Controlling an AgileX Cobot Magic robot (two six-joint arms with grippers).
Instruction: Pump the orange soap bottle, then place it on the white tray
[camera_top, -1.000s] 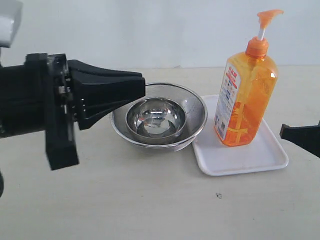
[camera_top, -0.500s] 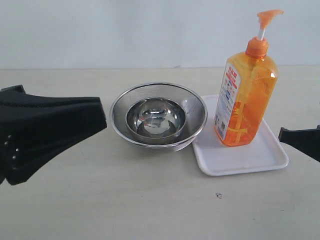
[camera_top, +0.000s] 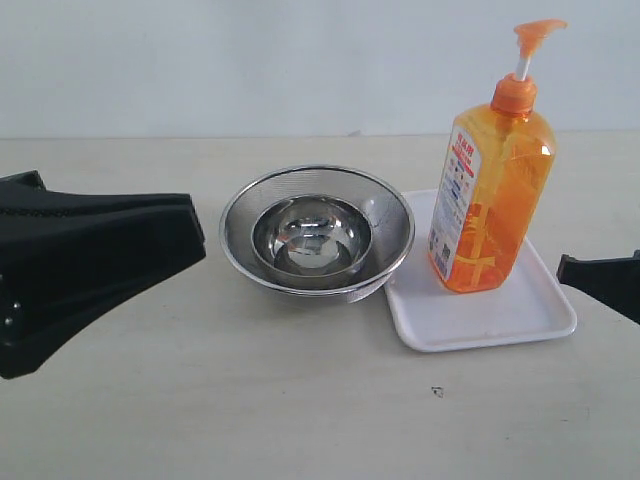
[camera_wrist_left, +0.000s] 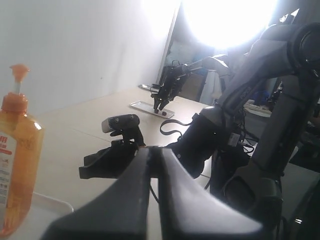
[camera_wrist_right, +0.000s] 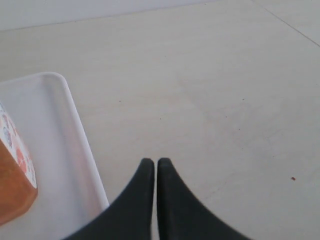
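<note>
L gripper (camera_top: 190, 230): nearest cam, fingers pressed together, nothing held, well apart from the task items. R gripper (camera_top: 572, 270): same, closed and empty, just beside white tray (camera_top: 500, 322). Orange soap bottle (camera_top: 490, 200): upright on tray, pump head raised; placement looks done. Steel strainer (camera_top: 385, 215) w/ small steel bowl (camera_top: 312, 238) nested inside: overlaps tray's edge on the L-arm side.

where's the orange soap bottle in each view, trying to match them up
Exterior view: orange soap bottle upright at the right, on the white tray.
Left wrist view: orange soap bottle cut by the frame edge, pump head showing.
Right wrist view: only its lower corner shows.
Shared landmark: the white tray under it.
</note>
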